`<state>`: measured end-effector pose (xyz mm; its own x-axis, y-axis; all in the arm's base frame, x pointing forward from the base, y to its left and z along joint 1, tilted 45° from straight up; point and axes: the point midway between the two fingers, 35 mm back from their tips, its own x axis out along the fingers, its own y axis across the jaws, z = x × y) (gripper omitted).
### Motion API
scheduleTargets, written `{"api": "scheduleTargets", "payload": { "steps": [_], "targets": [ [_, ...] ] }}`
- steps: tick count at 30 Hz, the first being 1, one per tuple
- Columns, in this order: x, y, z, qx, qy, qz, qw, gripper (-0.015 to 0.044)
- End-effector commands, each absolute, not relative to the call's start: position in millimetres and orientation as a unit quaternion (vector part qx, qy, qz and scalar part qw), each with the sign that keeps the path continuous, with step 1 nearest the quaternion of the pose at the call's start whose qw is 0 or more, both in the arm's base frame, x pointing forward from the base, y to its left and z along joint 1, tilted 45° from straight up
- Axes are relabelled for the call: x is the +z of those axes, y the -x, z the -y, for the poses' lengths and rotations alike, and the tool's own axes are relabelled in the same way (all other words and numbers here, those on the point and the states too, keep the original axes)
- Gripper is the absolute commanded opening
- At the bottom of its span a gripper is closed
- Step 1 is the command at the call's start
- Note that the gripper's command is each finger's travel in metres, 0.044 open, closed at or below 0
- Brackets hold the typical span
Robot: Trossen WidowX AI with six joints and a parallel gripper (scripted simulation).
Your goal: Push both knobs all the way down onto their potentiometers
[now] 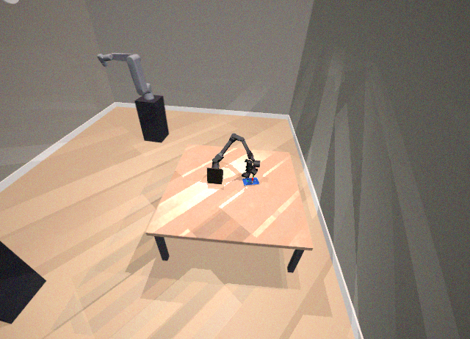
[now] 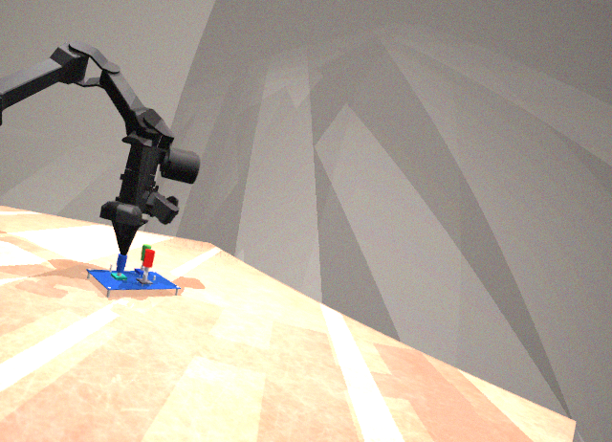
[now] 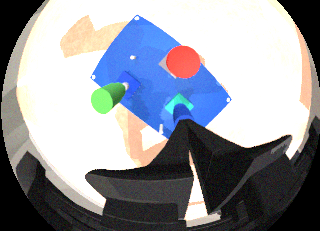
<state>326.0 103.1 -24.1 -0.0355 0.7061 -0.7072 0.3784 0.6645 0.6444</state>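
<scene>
Fingers of my gripper [image 1: 249, 175] [image 2: 123, 254] [image 3: 186, 122] are together above the blue knob [image 2: 120, 262] [image 3: 183, 112]; only the side view shows the board's [image 1: 245, 182] [image 2: 161, 282] [image 3: 155, 66] little legs [image 2: 108, 293].

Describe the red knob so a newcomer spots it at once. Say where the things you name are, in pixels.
On the wooden table [image 1: 228, 218] [image 2: 276, 378], find the blue circuit board [image 1: 245, 183] [image 2: 111, 281] [image 3: 155, 86] under the dark arm's end effector [image 2: 123, 254] [image 3: 184, 123]. Three upright coloured knobs rise from it: blue, green and red. Yours is the red cylinder [image 1: 252, 179] [image 2: 149, 257] [image 3: 183, 62] above a grey base; the blue one is directly under the fingertips, and the green one rises above a blue base.
</scene>
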Motion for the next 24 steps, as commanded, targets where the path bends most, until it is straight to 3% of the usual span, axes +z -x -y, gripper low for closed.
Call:
{"api": "scheduleTargets", "payload": {
  "steps": [1,24],
  "targets": [
    [-31,-326,-112,0.15,-0.375,-0.71,0.577,0.0],
    [-7,-327,-89,0.15,-0.375,-0.71,0.577,0.0]
  ]
}}
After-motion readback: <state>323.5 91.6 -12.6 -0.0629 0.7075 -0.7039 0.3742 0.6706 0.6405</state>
